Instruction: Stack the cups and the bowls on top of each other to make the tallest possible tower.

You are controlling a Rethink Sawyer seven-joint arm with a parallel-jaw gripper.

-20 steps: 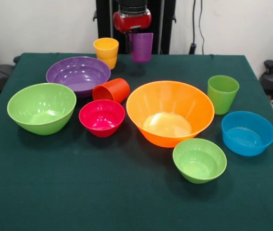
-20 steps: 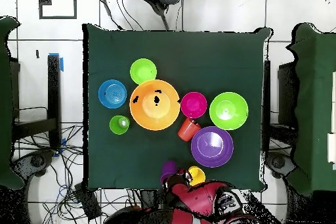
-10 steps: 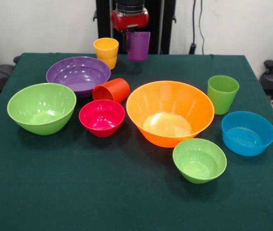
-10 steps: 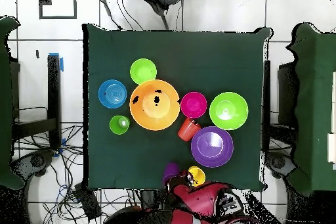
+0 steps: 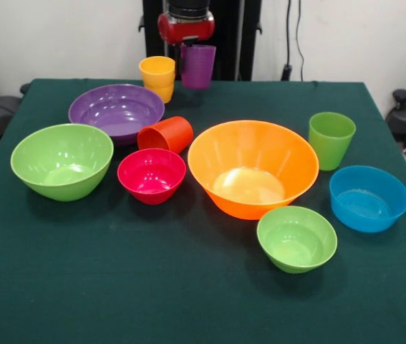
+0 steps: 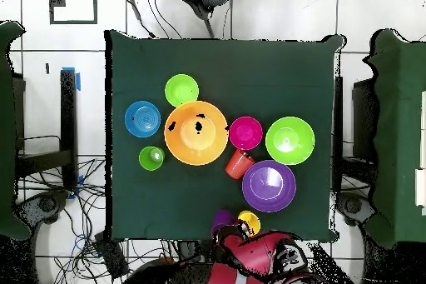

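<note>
Purple cup [image 5: 197,66] hangs from gripper [image 5: 188,51] beside yellow cup [image 5: 157,77]; we can't make out the grip w/ fingers hidden.

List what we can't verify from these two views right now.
- Grip on the purple cup: front view, the red wrist hides the gripper; overhead, the arm covers it.
- Whether the purple cup touches the table: unclear in both.
- Orange-red cup: upright or tipped unclear overhead; front shows it tilted.
</note>
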